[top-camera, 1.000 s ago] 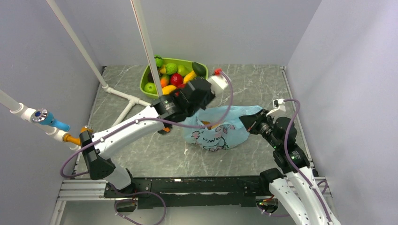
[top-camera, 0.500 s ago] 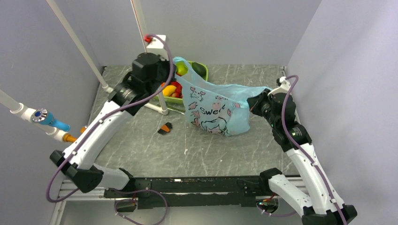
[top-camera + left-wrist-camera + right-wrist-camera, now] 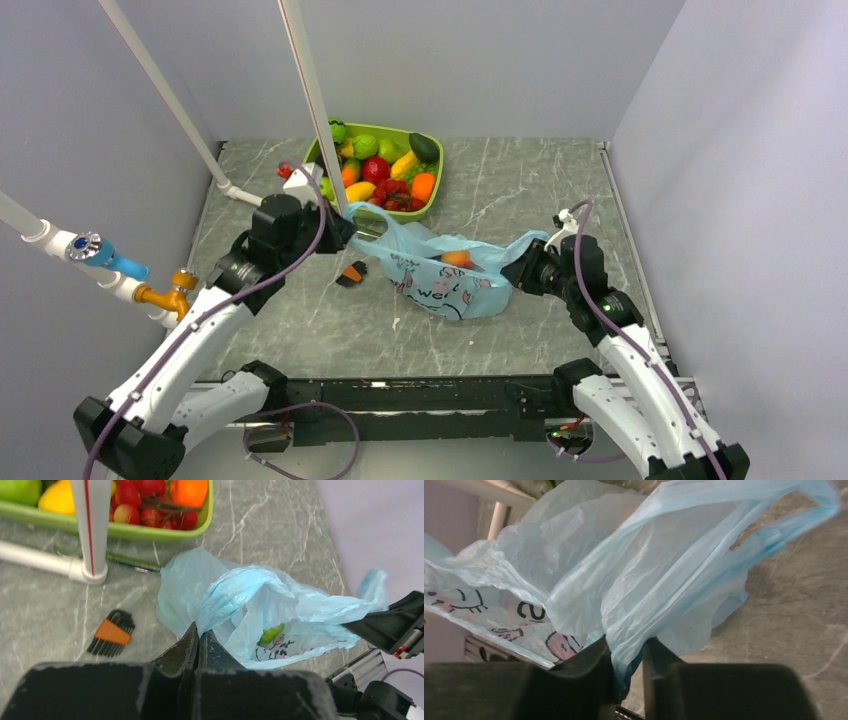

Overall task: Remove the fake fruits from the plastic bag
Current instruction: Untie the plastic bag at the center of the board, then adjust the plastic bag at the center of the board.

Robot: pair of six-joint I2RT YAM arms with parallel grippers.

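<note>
The light blue plastic bag [image 3: 450,272] hangs stretched between my two grippers over the middle of the table. My left gripper [image 3: 352,228] is shut on its left edge, seen in the left wrist view [image 3: 199,630]. My right gripper [image 3: 520,268] is slightly open around its right edge, seen in the right wrist view [image 3: 626,652]. A pink-orange peach [image 3: 456,259] shows in the bag's open mouth. A green oval fruit [image 3: 271,633] shows inside the bag [image 3: 260,605] in the left wrist view. The bag's loop handle [image 3: 794,515] hangs free in the right wrist view.
A lime-green tray [image 3: 432,188] full of mixed toy fruits stands at the back, just behind the bag. A white pipe frame [image 3: 315,110] rises next to the tray. An orange and black hex key set [image 3: 350,273] lies on the table left of the bag.
Both grippers have come down and toward me with the bag; it was held high and upright half a second ago and now sags low, mouth facing up, with the peach showing.
</note>
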